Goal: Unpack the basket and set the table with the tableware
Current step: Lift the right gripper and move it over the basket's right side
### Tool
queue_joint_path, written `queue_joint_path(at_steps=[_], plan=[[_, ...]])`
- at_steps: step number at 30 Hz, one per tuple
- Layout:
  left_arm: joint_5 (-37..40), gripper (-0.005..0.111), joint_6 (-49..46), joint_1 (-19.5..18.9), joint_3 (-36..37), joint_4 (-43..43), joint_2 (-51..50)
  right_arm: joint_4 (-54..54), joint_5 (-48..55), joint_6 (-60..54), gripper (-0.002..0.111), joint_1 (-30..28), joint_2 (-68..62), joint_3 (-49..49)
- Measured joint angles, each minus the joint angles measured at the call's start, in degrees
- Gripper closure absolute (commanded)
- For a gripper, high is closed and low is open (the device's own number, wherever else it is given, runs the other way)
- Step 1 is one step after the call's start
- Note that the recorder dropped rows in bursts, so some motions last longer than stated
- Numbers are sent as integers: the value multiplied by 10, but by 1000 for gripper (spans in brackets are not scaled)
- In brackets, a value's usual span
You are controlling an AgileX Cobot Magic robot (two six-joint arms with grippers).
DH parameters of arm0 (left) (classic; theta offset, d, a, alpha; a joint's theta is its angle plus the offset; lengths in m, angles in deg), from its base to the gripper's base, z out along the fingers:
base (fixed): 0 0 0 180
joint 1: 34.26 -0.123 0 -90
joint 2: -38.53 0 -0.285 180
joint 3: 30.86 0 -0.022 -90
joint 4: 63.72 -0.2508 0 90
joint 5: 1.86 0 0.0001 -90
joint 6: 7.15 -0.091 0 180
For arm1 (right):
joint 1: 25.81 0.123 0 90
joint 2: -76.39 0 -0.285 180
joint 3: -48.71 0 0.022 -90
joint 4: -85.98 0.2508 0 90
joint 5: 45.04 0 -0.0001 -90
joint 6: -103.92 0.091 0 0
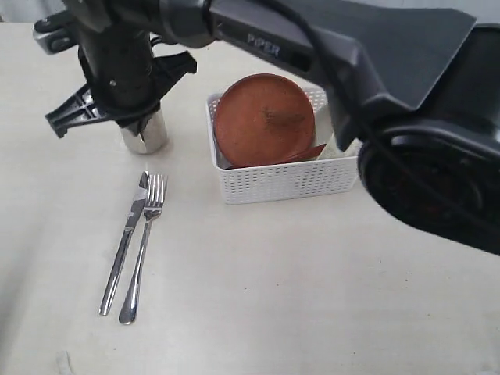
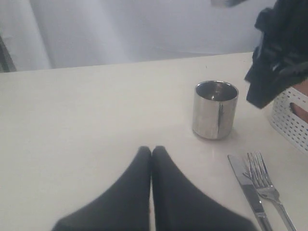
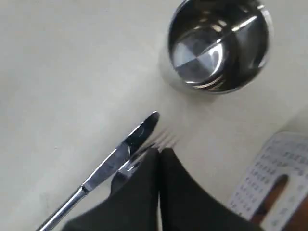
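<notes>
While the table (image 1: 312, 297) already carries three pieces, the task is judged only partly done.

**Set out:**
- The steel cup (image 1: 147, 137) stands upright, apart from the basket (image 1: 289, 181) on its left in the exterior view.
- The knife (image 1: 123, 250) and fork (image 1: 144, 250) lie side by side in front of the cup. Their heads are close together nearest the cup, and their handles point away from it.

**Not yet unpacked:**
- The reddish-brown plate (image 1: 264, 119) leans tilted inside the basket, with its upper edge above the rim.
- A reddish-brown sliver shows at the plate's lower right edge; what it is cannot be told.
- Apart from a whitish item to the right of the plate, anything further in the basket is hidden by the plate and by the right arm (image 1: 351, 47), which reaches across the middle of that view.

**Grippers:**
- Right gripper (image 3: 159, 153): the fingers are pressed together and hold nothing. It hangs above the table near the cup and the heads of the knife and fork.
- Left gripper (image 2: 151, 153): the fingers are pressed together and empty. It is held well above bare table, with the cup some way ahead of it.

**Judgement:**
- The first portion is complete; the plate and any other pieces are left.
- The placed items look loosely grouped rather than arranged around a plate, so some rearranging may be needed once the plate is down.
</notes>
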State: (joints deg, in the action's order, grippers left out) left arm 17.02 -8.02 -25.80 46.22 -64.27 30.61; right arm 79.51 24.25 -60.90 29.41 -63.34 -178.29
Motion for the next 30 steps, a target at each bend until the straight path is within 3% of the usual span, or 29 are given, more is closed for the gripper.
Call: queue_joint_path(at_steps=[8,10,11,13,14,18,22,26,30], plan=[[0,107,0,0,0,0,0,-22,1,-62,106,-124,132,74],[0,107,0,0,0,0,0,-22,1,-84,89,-160,163,122],[0,107,0,0,0,0,0,-22,3,-87,75,-173,172,135],[0,107,0,0,0,0,0,-22,4,-96,60,-207,189,175],[0,107,0,0,0,0,0,-20,5,-115,57,-227,193,198],[0,107,0,0,0,0,0,-9,7,-191,56,-242,189,253],[0,107,0,0,0,0,0,-88,7,-78,56,-268,183,271],[0,107,0,0,0,0,0,27,7,-111,56,-329,183,295],[0,107,0,0,0,0,0,65,2,-123,56,-354,183,329]])
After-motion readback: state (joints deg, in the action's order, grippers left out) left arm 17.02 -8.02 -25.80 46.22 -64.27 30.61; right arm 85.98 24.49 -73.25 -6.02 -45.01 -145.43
